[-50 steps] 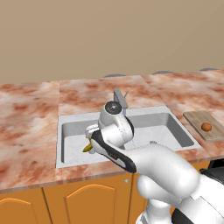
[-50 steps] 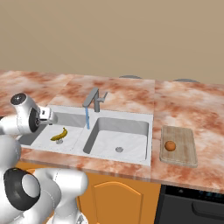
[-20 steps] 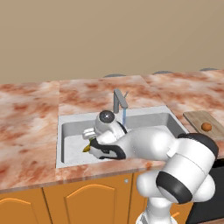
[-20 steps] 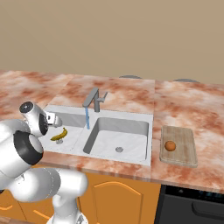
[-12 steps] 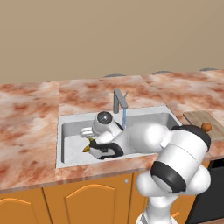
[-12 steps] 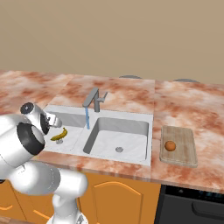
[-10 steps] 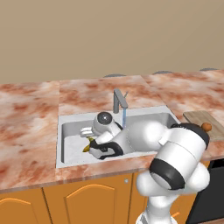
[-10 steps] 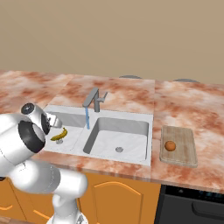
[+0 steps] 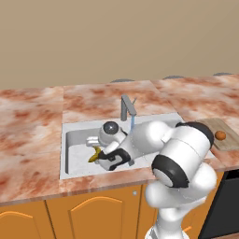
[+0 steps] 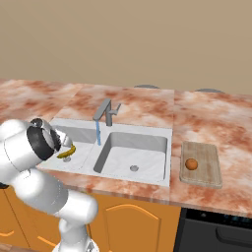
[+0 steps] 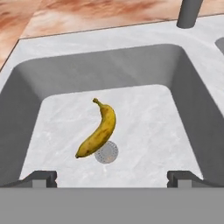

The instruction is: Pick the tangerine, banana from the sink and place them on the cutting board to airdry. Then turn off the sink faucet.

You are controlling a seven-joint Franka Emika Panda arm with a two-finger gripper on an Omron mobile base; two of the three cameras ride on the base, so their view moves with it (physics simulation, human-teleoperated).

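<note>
The yellow banana (image 11: 99, 130) lies on the floor of the sink's (image 11: 109, 65) left basin, partly over the round drain (image 11: 107, 154). It also shows as the banana (image 9: 94, 155) beside my hand and the banana (image 10: 66, 152) just past my arm. My gripper (image 11: 112, 177) hangs open straight above it, fingertips (image 11: 42, 178) wide apart and touching nothing. From the left base my gripper (image 9: 92, 140) is up above that basin. The tangerine (image 10: 191, 164) rests on the wooden cutting board (image 10: 206, 152). A blue stream runs from the sink faucet (image 10: 105, 111).
The faucet post (image 11: 190, 13) stands at the basin's far right corner. The right basin (image 10: 147, 147) lies between the banana and the board. Marbled counter (image 9: 32, 116) surrounds the sink (image 9: 69, 140). My own arm (image 9: 182, 154) crosses over the left basin.
The hand has moved closer to the banana, still above the left basin. Banana, tangerine and running water are unchanged.
</note>
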